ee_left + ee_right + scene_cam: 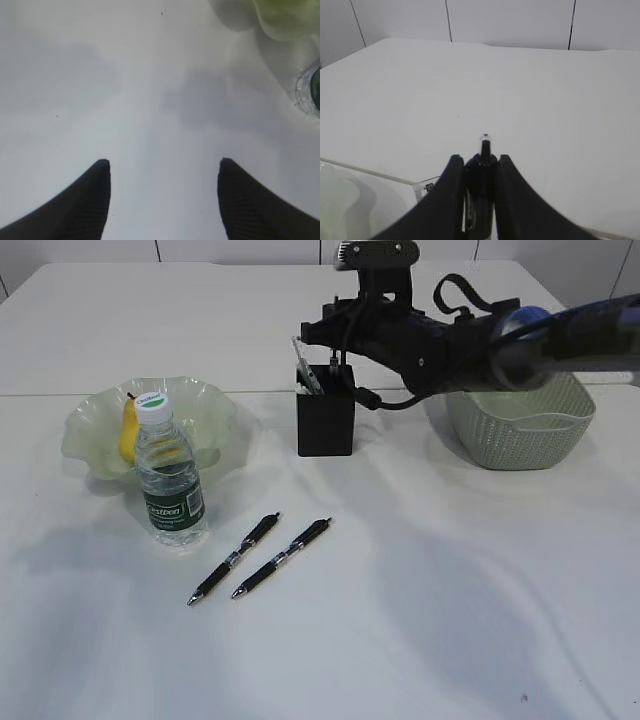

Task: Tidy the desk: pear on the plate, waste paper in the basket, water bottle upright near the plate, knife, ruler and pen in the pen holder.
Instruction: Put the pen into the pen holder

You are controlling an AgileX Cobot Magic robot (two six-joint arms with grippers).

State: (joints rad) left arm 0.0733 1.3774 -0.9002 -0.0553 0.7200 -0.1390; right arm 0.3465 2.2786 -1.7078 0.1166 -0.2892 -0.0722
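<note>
On the desk (420, 590), the plate (90, 425) is placed at the left of the frame, with the pear (128, 430) lying in it. The water bottle (168, 475) is stood upright just in front of the plate. The pen holder (325, 410) is set at centre, and the basket (520, 425) is found to its right. Two pens (260, 558) are laid side by side, slanted, in front of the holder, right of the bottle. The right gripper (479, 175) is held above the holder.
</note>
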